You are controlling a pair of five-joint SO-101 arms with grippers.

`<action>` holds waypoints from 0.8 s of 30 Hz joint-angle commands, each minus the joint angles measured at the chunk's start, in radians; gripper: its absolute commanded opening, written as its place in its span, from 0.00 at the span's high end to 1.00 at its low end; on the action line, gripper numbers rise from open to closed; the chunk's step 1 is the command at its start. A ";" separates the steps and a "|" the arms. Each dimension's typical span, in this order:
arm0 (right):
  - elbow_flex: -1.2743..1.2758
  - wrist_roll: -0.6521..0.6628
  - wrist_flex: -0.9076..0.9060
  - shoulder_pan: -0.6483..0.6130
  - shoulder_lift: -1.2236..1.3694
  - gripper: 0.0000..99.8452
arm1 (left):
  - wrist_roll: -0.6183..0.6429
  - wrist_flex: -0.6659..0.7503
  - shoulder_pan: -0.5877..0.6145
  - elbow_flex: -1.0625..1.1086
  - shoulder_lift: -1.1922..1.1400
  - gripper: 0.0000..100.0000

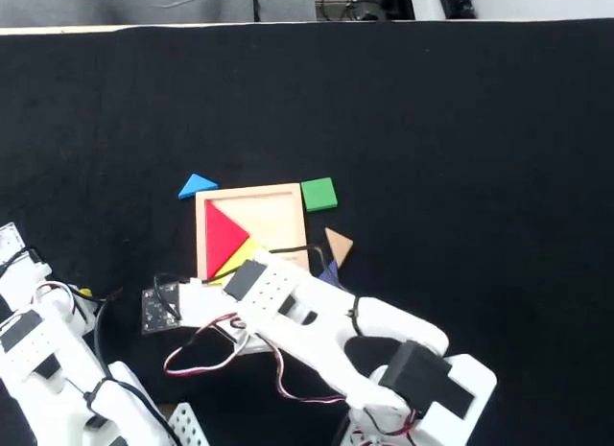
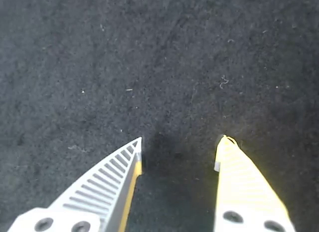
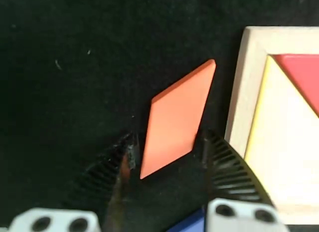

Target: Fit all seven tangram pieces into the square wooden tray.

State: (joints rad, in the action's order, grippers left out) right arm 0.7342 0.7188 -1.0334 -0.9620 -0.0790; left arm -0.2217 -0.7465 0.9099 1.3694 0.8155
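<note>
The square wooden tray (image 1: pixel 251 193) holds a red triangle (image 1: pixel 223 233) and a yellow piece (image 1: pixel 245 249). My right arm (image 1: pixel 317 321) stretches across the tray's near edge. In the right wrist view, my right gripper (image 3: pixel 168 142) is open with one finger on each side of an orange parallelogram (image 3: pixel 177 117). The parallelogram lies flat on the cloth just outside the tray's rim (image 3: pixel 239 92). A narrow gap shows at one finger. My left gripper (image 2: pixel 179 147) is open over bare black cloth. The left arm (image 1: pixel 38 350) sits at the near left corner.
Around the tray lie a blue triangle (image 1: pixel 196 186) at its far left corner, a green square (image 1: pixel 318 194) at its far right corner, and a tan triangle (image 1: pixel 337 245) with a purple piece (image 1: pixel 329 272) on its right side. Black cloth covers the table.
</note>
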 commanded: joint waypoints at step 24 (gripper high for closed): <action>-0.130 -0.213 -0.201 0.588 -0.536 0.89 | -0.003 0.038 -0.001 -0.028 0.018 0.76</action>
State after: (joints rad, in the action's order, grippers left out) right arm 0.6314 0.5639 -1.2206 -0.5370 -0.5255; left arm -0.2217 -0.7234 0.9099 1.3694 0.8155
